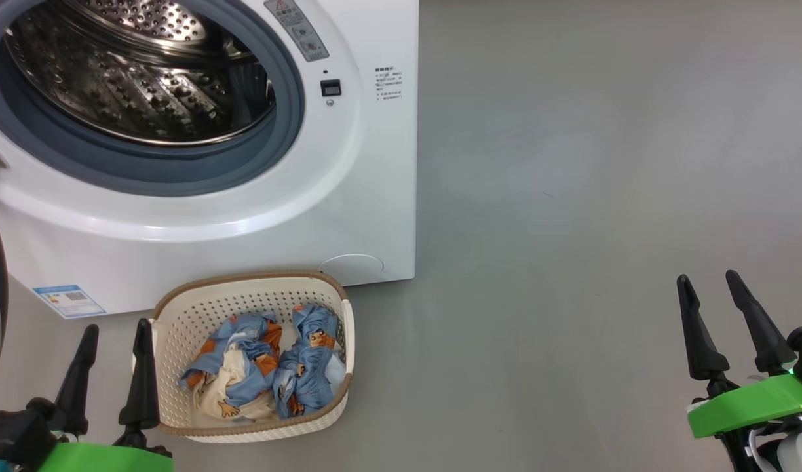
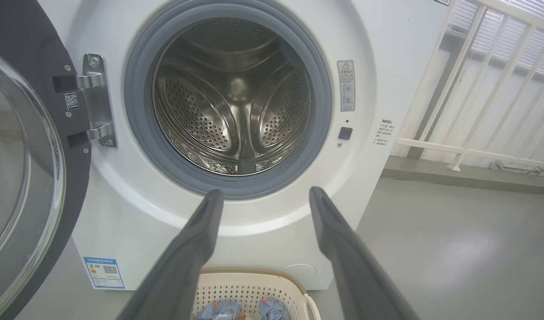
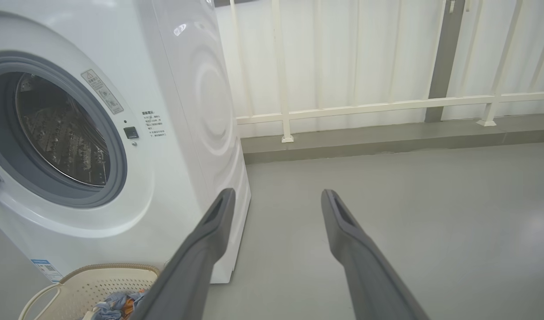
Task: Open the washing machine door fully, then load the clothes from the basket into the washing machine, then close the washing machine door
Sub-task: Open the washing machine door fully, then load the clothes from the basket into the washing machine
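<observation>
Head view: basket (image 1: pixel 244 280) of clothes (image 1: pixel 270 367) just before washing machine (image 1: pixel 375 196), left gripper (image 1: pixel 117 326) nearby, right gripper (image 1: pixel 707 276) well apart, both spread wide and empty; left wrist view: washing machine door (image 2: pixel 27 178) stands open at its left; right wrist view: floor (image 3: pixel 410 186) to its right.

The washing machine door (image 2: pixel 27 178) is cropped by the view's edge.

Mouth of the washing machine (image 2: pixel 374 66) gapes unblocked: door (image 2: pixel 27 178) stands aside, basket (image 1: pixel 198 314) below.
</observation>
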### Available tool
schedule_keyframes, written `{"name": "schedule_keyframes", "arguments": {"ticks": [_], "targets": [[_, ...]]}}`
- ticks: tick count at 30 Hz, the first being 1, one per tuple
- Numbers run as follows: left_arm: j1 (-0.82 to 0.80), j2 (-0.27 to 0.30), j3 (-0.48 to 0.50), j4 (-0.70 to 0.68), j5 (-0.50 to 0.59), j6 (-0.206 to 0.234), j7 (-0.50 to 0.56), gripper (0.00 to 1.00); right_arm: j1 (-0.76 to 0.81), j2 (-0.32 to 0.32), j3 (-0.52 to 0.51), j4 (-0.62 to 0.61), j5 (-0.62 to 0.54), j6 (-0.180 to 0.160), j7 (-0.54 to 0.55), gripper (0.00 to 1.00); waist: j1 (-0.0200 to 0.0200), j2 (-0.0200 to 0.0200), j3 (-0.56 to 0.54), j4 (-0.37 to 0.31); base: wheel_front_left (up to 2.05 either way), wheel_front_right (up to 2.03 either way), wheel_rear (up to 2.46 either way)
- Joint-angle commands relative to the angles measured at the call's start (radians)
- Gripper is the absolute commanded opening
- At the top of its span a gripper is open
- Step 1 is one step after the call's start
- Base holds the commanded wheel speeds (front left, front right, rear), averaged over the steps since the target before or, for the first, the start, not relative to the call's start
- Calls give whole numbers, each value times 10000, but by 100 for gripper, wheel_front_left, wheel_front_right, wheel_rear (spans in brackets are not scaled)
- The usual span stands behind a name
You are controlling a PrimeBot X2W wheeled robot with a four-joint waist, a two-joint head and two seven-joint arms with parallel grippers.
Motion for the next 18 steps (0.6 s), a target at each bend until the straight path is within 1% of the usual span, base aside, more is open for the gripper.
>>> {"name": "schedule_keyframes", "arguments": {"ticks": [1, 8, 14, 18], "targets": [[-68, 251, 363, -301, -24, 6, -53, 100, 35, -187, 141, -230, -82, 58, -120, 100, 0, 0, -31, 20, 0, 0, 0], [-8, 271, 258, -317, -88, 6, -53, 100, 78, -217, 144, -246, -72, 58, -120, 100, 0, 0, -101, 59, 0, 0, 0], [35, 410, -32, -429, -232, 6, -53, 100, 133, -234, 157, -277, -37, 58, -120, 100, 0, 0, -111, 109, 0, -1, 0], [2, 475, -143, -469, -274, 6, -53, 100, 123, -232, 167, -308, -33, 58, -120, 100, 0, 0, -65, 136, 15, -58, 42]]}}
